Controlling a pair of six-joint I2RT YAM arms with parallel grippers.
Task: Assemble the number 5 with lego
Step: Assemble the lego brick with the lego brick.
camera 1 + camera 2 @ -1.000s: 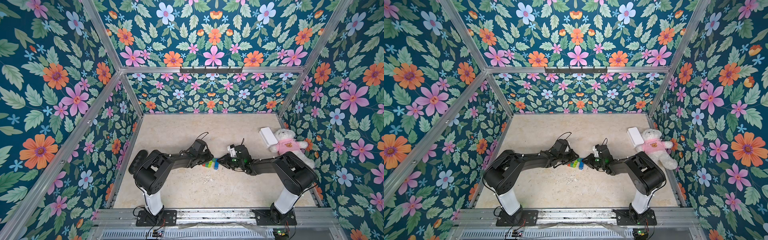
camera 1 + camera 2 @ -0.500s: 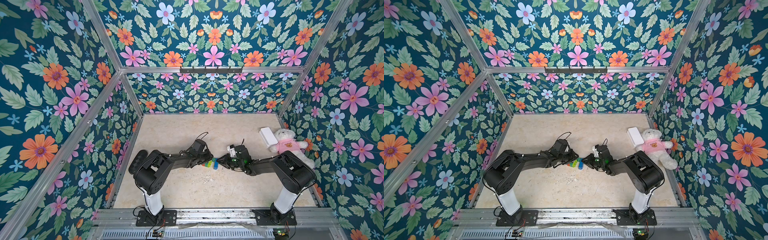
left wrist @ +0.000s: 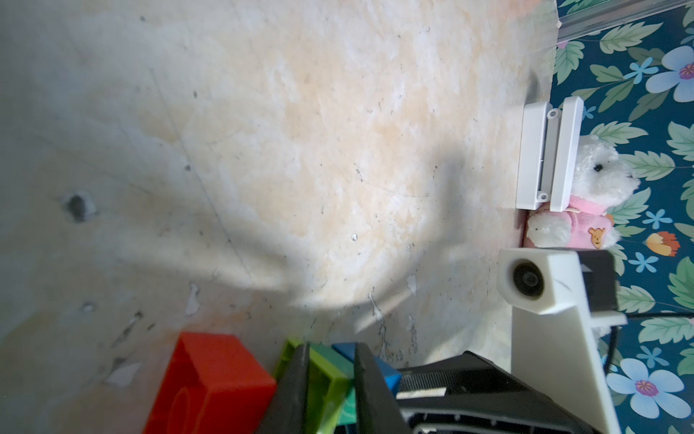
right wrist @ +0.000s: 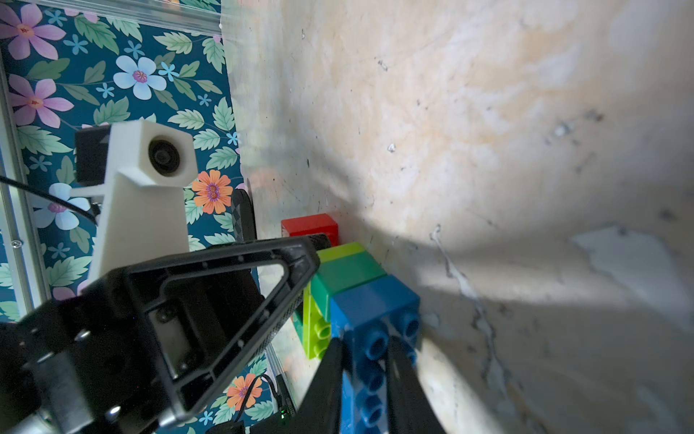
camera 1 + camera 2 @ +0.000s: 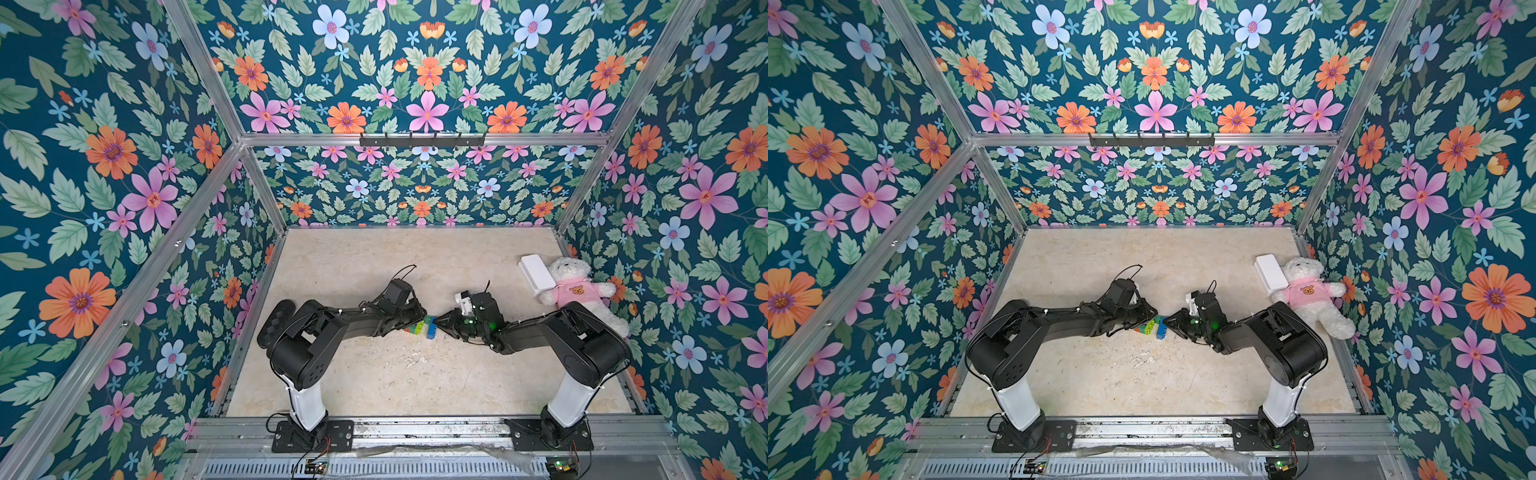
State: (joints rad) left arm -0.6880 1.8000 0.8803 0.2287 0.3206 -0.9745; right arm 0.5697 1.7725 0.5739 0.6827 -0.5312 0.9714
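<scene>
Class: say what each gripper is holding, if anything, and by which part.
The left gripper pinches the joined bricks by the lime-green brick, mid-stack. The right gripper pinches the blue brick at the stack's end, across its studded face.

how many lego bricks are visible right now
4: blue brick in the right gripper, dark-green brick next to it, lime brick in the left gripper, red brick beyond the lime. A fifth may be hidden.

White box (image 5: 537, 273) against a pink-shirted white teddy (image 5: 575, 291) by the floral wall (image 5: 685, 249), on a beige table (image 5: 353, 270).
</scene>
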